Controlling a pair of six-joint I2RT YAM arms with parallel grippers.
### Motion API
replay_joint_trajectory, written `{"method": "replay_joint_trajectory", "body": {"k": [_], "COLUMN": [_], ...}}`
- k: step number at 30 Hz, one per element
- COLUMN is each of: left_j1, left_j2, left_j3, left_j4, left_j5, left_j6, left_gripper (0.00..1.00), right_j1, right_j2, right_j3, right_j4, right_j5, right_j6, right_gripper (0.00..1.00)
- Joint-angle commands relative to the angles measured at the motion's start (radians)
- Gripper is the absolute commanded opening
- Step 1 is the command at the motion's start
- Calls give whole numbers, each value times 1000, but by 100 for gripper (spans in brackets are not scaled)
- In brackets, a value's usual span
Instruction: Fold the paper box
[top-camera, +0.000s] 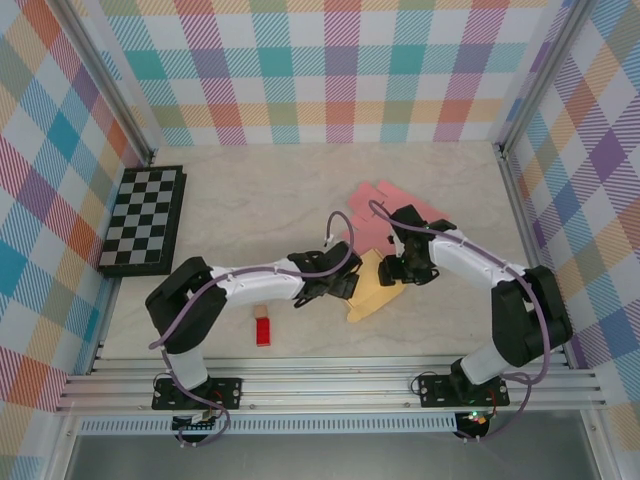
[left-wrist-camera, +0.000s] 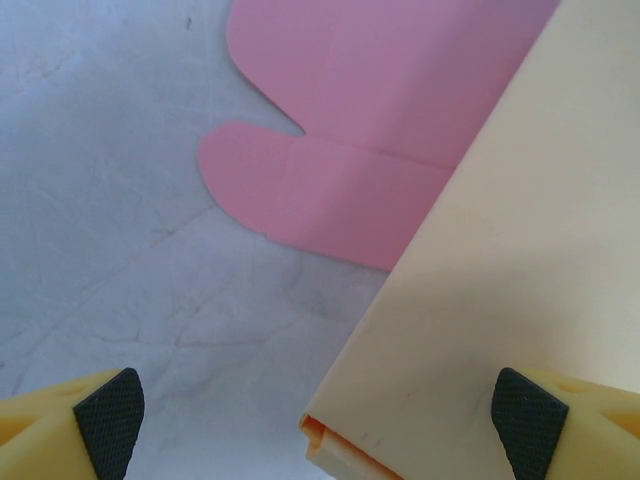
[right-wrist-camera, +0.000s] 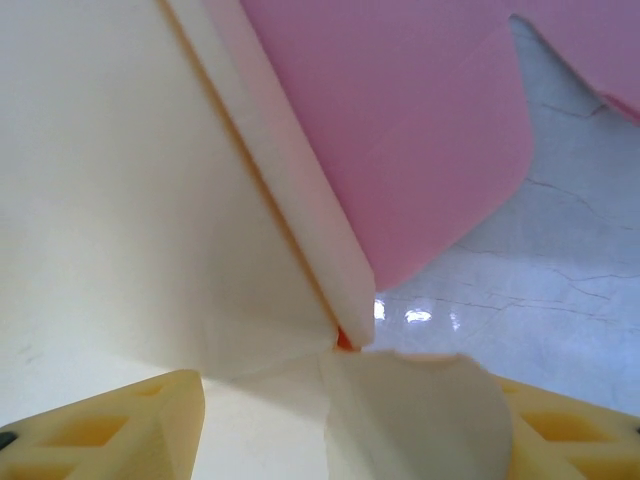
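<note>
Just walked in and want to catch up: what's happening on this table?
A cream paper box lies in the middle of the table, partly over a pink sheet. The robot's left gripper is open astride one edge of the box. The right gripper is open around a rounded flap of it.

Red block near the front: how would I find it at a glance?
Start at the checkerboard on the left, then look right and toward the near rail, below the left arm's white forearm. The red block lies there, small and bright, unlike the flat pink sheet and cream paper box farther right.
</note>
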Motion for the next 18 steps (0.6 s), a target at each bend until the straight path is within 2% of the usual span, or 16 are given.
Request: {"method": "replay_joint_trajectory", "body": {"k": [1,4,8,12,18], "left_j1": [41,64,91,112,140], "left_j2": [72,102,116,92,55], "left_j3": [11,45,74,61,4], "left_j4": [-50,-34,-4,48,131], "left_j5": [-31,-34,-27,4,86], "left_j6": [69,128,209,280,314], "left_gripper": [93,93,93,93,93], "right_j1": [6,3,2,3,-5], "right_j2": [-50,-51,-45,-17,164], "right_j3": [30,36,62,109,246], "right_j4": [-34,-52,-55,5,97], "right_j5": [42,99,155,71,-10], "right_j6": [-11,-41,-86,-116,-212], "right_gripper": [66,70,70,69,68]}}
